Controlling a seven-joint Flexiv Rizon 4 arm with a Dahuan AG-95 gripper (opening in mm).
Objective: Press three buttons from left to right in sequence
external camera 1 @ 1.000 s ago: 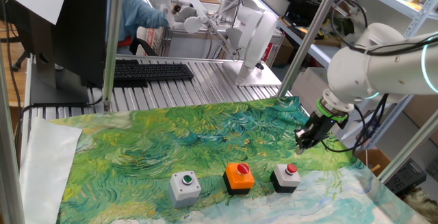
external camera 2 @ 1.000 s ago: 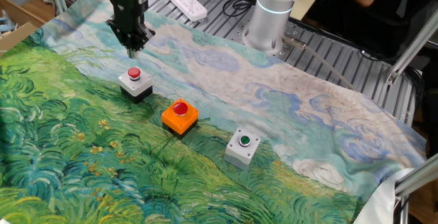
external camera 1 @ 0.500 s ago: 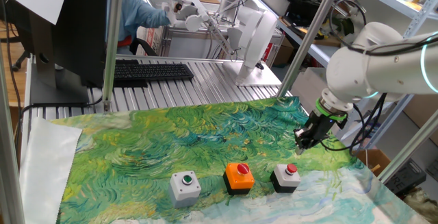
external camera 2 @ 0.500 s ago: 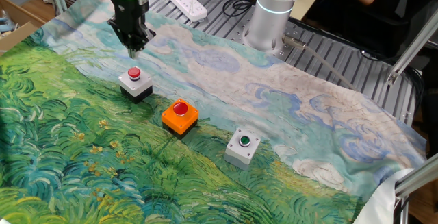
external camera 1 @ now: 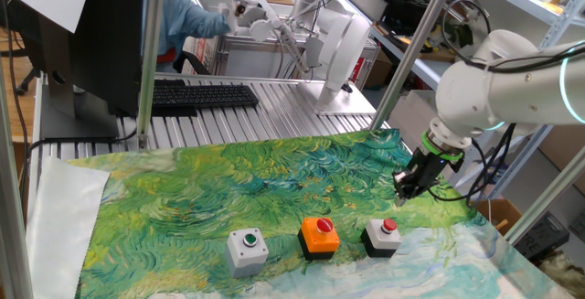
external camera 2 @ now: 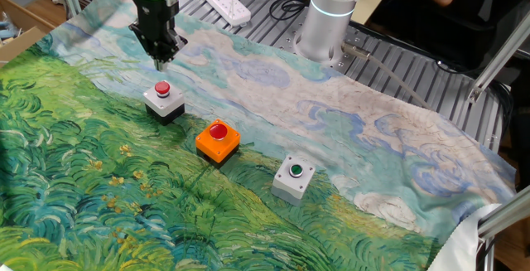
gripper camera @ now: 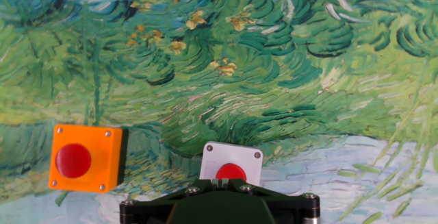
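Three button boxes stand in a row on the painted cloth. In one fixed view the light grey box with green cap (external camera 1: 247,249) is leftmost, the orange box with red cap (external camera 1: 320,236) is in the middle, and the white box with black base and small red cap (external camera 1: 381,236) is at the right. In the other fixed view they are the white box, the orange box (external camera 2: 218,139) and the grey box. My gripper (external camera 2: 158,58) hangs a little above and behind the white box, fingertips together, holding nothing. The hand view shows the gripper (gripper camera: 219,181) over the white box (gripper camera: 230,164), with the orange box (gripper camera: 85,158) to its left.
The cloth (external camera 1: 228,189) covers the table. A keyboard (external camera 1: 201,95) and metal frame posts (external camera 1: 146,61) stand behind it. A power strip (external camera 2: 224,2) and the arm's base (external camera 2: 327,22) are on the slatted top. A white sheet (external camera 1: 59,217) lies at the cloth's left edge.
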